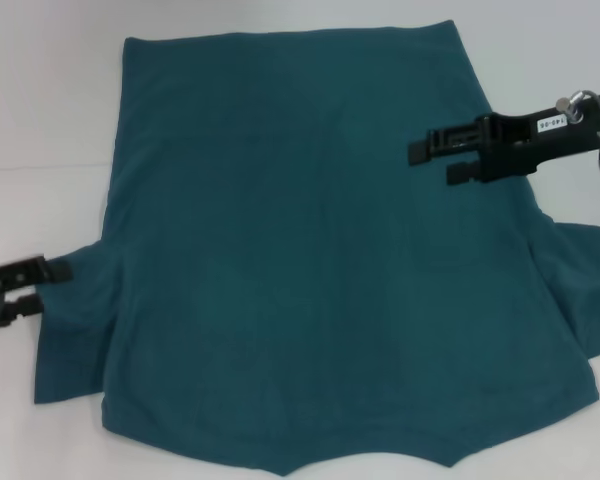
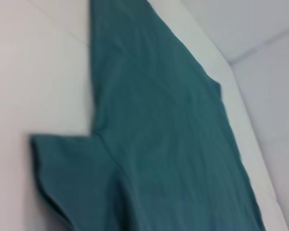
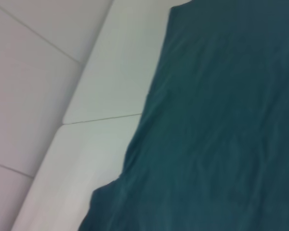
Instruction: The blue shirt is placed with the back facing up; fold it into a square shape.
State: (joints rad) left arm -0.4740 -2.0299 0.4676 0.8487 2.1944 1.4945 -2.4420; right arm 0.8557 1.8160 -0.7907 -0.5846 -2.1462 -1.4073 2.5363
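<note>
The blue shirt (image 1: 300,280) lies spread flat on the white table (image 1: 40,100), plain side up, hem at the far side and collar at the near edge. Both short sleeves stick out to the sides. My left gripper (image 1: 42,286) hovers over the outer edge of the left sleeve (image 1: 75,330), open, its fingers above the cloth. My right gripper (image 1: 435,162) hovers open over the shirt's far right part, holding nothing. The left wrist view shows the shirt (image 2: 159,134) with one sleeve (image 2: 67,168); the right wrist view shows the shirt's (image 3: 221,120) side edge.
White table surface surrounds the shirt on the left and far sides. The right wrist view shows the table's edge (image 3: 72,120) with pale floor tiles (image 3: 24,86) beyond it. The right sleeve (image 1: 585,290) reaches the picture's right border.
</note>
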